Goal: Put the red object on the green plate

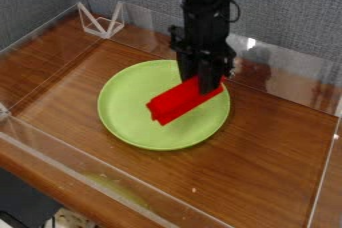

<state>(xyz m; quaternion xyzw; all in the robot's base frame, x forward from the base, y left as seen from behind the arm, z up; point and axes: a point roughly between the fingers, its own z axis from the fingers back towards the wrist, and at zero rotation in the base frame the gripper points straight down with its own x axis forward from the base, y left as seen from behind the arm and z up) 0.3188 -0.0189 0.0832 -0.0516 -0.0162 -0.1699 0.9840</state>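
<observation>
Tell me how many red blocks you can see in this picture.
1. The red block hangs tilted over the green plate, its upper end held in the pincer. No other red block shows; the arm could hide little behind it.

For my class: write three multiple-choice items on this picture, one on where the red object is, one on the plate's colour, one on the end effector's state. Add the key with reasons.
1. Where is the red object?
A. over the green plate
B. beside the white wire stand
C. off the table

2. What colour is the plate?
A. blue
B. lime green
C. white

3. What is the end effector doing?
A. hanging open and empty
B. gripping the red object
C. pressing on the wooden table

Key: 1 A, the bar shows against the plate's surface; 2 B, it is plainly lime green; 3 B, its fingers clamp the bar's upper end.
</observation>
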